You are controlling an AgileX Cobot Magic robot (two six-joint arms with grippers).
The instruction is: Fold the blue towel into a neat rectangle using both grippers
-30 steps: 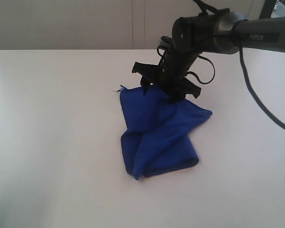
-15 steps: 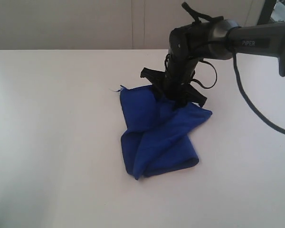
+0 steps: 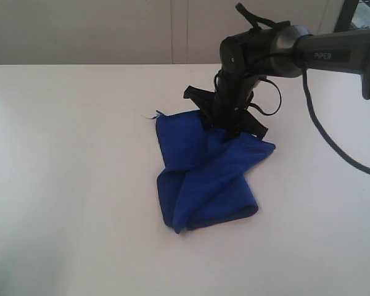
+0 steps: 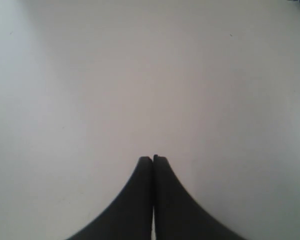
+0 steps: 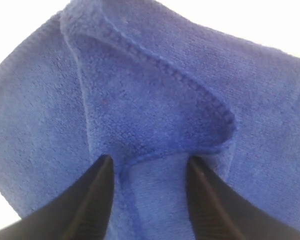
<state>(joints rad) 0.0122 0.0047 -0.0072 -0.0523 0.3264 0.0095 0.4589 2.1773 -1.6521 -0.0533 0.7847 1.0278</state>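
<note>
**Right gripper (image 5: 150,159) down on the towel (image 3: 203,179)**

Towel lies crumpled mid-table (image 3: 74,185). At its far edge the right gripper sits on the cloth, jaws apart, astride a raised fold, nothing clamped. Left gripper (image 4: 153,158): pinched closed, empty, over the table.

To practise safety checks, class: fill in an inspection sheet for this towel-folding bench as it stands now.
Surface: white table, plain.
Job's things: blue towel, loosely folded and bunched, not yet a neat rectangle.
Clutter: nothing seen.
Grippers: right gripper open, jaws either side of a raised towel fold; left gripper shut, over bare table.
Cables: black cable loops beside the right gripper.
Surroundings: pale wall behind the table.
</note>
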